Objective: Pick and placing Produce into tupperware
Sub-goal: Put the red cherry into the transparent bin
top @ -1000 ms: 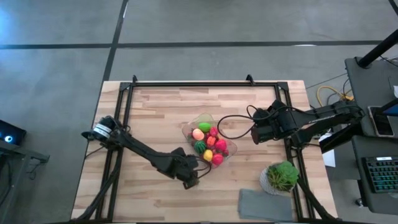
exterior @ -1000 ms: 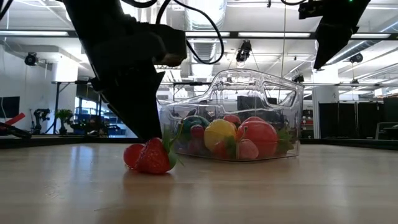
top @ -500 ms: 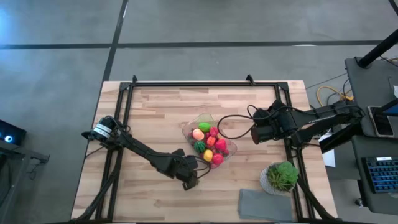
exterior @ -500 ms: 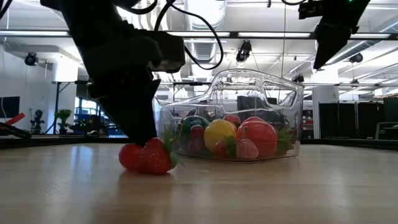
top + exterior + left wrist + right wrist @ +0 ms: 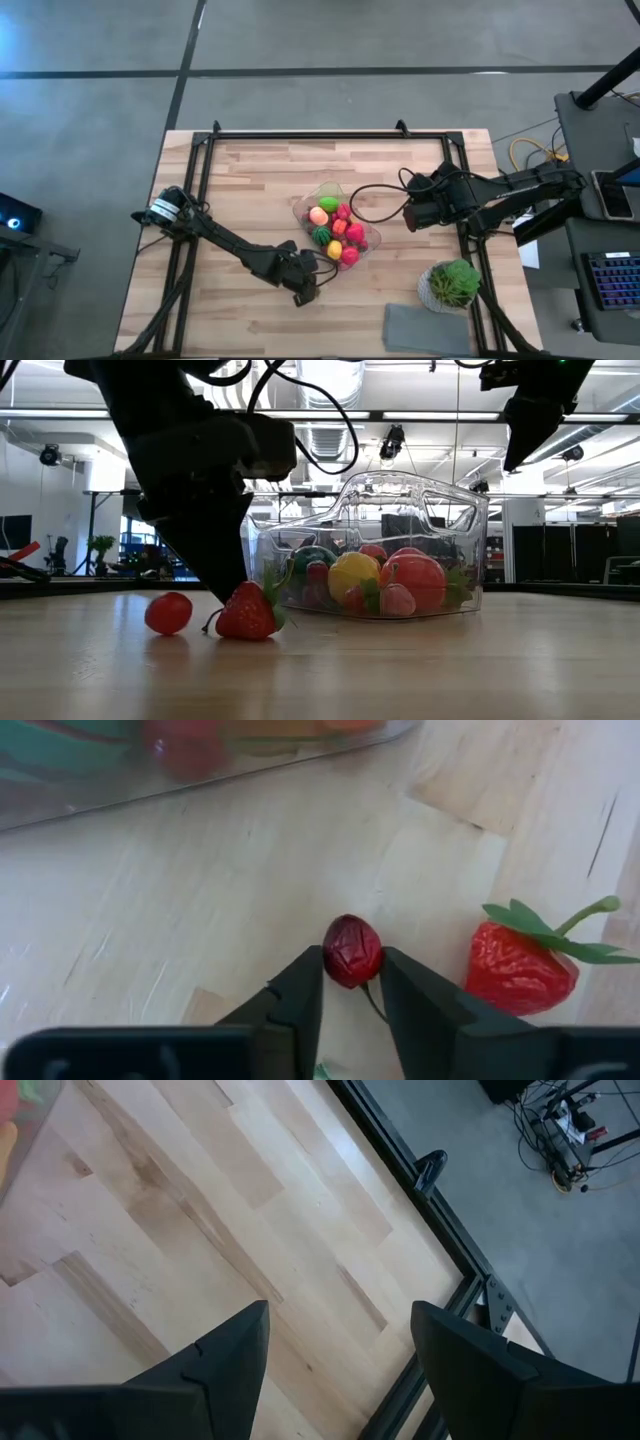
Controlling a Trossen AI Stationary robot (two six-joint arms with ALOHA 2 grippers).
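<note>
High view: the clear rectangular plastic tupperware tub (image 5: 338, 236) sits mid-desk on the light wooden desk (image 5: 260, 190) and already holds most of the small toy produce (image 5: 335, 233), red, pink, orange, yellow and green. The left end effector (image 5: 305, 292) is down at the desk just beside the tub's near corner. The right end effector (image 5: 412, 214) hangs beside the tub's other side, apart from it.

Low view: two pieces lie outside the tub on the desk: a red toy strawberry with green leaves (image 5: 247, 612), clear of the tub wall, and a small round red fruit (image 5: 168, 612) a little way off.

Left wrist view: the left end effector (image 5: 352, 982) has its fingers drawn in on a small dark-red wrinkled berry (image 5: 351, 950), resting on the desk; the strawberry (image 5: 518, 967) lies just beside it.

Right wrist view: the right end effector (image 5: 340, 1342) stands parted, holding nothing, over bare desk.

Progress: judged mostly done; the loose pieces outside the tub remain to be placed.
</note>
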